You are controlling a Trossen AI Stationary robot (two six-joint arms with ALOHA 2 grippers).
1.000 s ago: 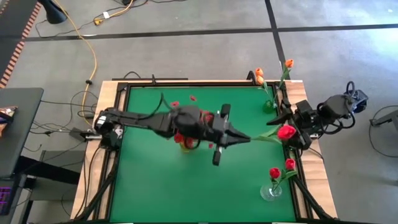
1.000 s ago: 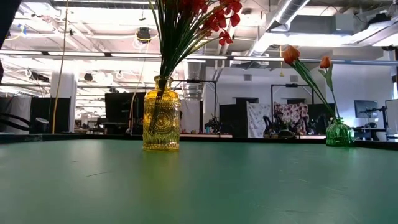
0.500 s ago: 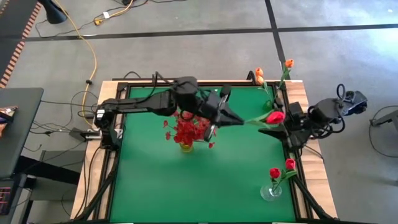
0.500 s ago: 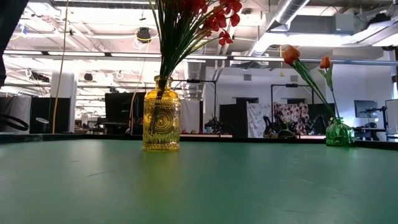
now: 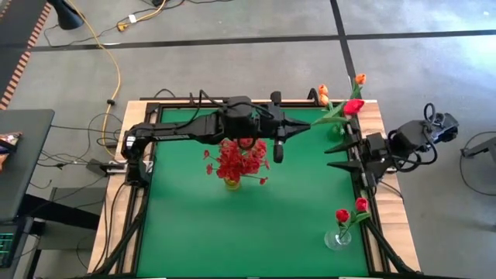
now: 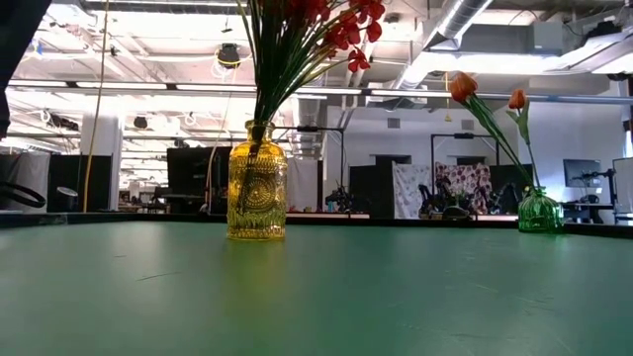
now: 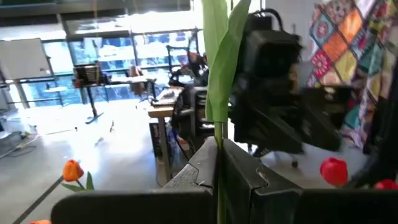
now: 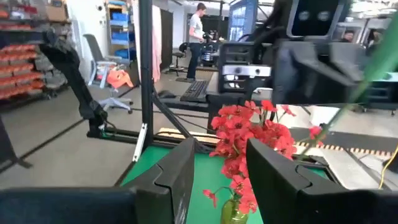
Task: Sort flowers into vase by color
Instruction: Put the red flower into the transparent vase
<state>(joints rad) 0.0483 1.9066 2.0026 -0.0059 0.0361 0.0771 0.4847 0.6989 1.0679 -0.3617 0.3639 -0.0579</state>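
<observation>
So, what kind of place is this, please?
Probably an open-plan robotics lab or workshop: exposed ceiling ducts over rows of desks with monitors, office chairs, a person standing at a workstation, and a green test table.

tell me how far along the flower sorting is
Mostly done. The bushy red sprigs sit in the yellow vase, three orange tulips in the green vase, two red-pink tulips in the clear vase. In hand: the left claw is shut on a red-pink tulip near the green vase. The right claw waits open, empty. Left: placing that tulip.
</observation>
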